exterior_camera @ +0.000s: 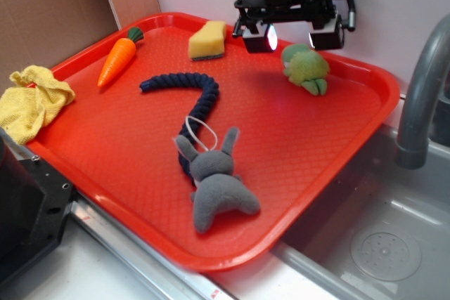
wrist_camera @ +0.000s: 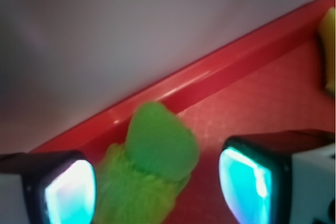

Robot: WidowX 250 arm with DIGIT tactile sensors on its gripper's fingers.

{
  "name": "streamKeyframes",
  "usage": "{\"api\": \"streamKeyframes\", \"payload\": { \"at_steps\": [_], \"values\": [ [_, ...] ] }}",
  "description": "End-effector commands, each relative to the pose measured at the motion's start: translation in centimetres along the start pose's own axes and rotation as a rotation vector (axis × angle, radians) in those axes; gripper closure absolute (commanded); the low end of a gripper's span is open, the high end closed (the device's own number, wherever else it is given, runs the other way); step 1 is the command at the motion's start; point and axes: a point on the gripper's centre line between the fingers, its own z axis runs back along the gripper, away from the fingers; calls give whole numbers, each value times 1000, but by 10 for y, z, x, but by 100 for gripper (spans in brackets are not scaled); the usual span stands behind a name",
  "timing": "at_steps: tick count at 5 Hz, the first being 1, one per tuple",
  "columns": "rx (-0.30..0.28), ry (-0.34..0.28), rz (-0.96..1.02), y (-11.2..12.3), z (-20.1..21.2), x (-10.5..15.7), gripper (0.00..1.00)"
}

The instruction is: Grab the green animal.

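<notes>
Exterior view shows a big red tray point(exterior_camera: 309, 166) beside a grey sink point(exterior_camera: 394, 244). On the tray lie a dark blue rope point(exterior_camera: 200, 103), a grey bunny point(exterior_camera: 218, 184), an orange carrot point(exterior_camera: 116, 57) and a yellow sponge point(exterior_camera: 208, 40). A yellow cloth point(exterior_camera: 31, 100) hangs over the left rim. The gripper point(exterior_camera: 294, 37) hangs at the far edge — its two fingers are wide apart. The green animal point(exterior_camera: 306, 68) sits just under it, near the tray's back rim — in the wrist view, it point(wrist_camera: 152, 161) shows between the fingers, not squeezed.
</notes>
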Motion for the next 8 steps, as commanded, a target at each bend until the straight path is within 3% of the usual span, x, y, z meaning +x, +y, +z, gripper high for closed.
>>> {"api": "streamKeyframes", "payload": {
  "at_steps": [1,2,4,5,6,7,8],
  "values": [
    [-152,16,-18,9,5,9,0],
    [-83,53,-13,25,-5,1,100],
    [-70,25,7,44,18,-13,100],
    [-92,19,-56,46,53,-29,100],
    [-80,28,-242,37,108,-48,100],
    [-99,124,-295,30,164,-58,100],
    [-57,172,-251,31,210,-61,100]
  ]
}}
